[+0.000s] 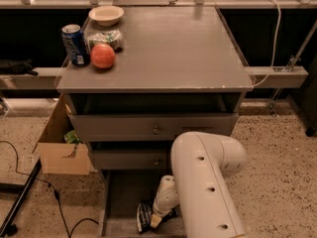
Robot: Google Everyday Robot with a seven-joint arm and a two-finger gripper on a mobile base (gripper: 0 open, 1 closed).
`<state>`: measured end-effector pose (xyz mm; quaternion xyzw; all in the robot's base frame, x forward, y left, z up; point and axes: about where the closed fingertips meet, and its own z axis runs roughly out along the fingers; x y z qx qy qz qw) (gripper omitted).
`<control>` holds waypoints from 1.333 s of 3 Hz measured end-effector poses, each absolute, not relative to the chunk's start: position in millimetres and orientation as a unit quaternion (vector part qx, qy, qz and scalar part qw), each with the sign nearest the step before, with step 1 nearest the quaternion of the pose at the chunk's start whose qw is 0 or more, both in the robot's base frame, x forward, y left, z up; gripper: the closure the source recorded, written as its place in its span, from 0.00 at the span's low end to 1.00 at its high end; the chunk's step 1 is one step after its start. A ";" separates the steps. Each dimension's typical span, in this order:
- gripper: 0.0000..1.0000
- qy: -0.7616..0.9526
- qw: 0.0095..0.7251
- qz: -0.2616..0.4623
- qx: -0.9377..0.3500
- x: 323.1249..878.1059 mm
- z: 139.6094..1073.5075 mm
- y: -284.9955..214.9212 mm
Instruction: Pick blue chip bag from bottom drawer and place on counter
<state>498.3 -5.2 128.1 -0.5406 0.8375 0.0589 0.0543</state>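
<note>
The bottom drawer [123, 192] is pulled open below the cabinet, showing its flat grey floor. The blue chip bag [143, 215], dark and crinkled with white lettering, lies near the drawer's front. My gripper [156, 219] reaches down into the drawer at the end of the white arm [205, 182] and sits right over the bag's middle, partly covering it. The counter [173, 48] is the grey top of the cabinet, well above the gripper.
On the counter's left rear stand a blue soda can [75, 44], a red apple [103, 56], a greenish-white packet [106, 37] and a pale bowl [106, 15]. Two upper drawers with knobs [156, 130] overhang the bottom one. A cardboard box [62, 150] sits on the floor at left.
</note>
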 end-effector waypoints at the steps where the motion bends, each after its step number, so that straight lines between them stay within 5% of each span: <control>1: 0.43 0.837 0.054 0.059 -0.541 498.3 128.1 -5.2; 3: 1.00 0.837 0.054 0.059 -0.541 498.3 128.1 -5.2; 4: 1.00 0.837 0.054 0.059 -0.541 498.3 128.1 -5.2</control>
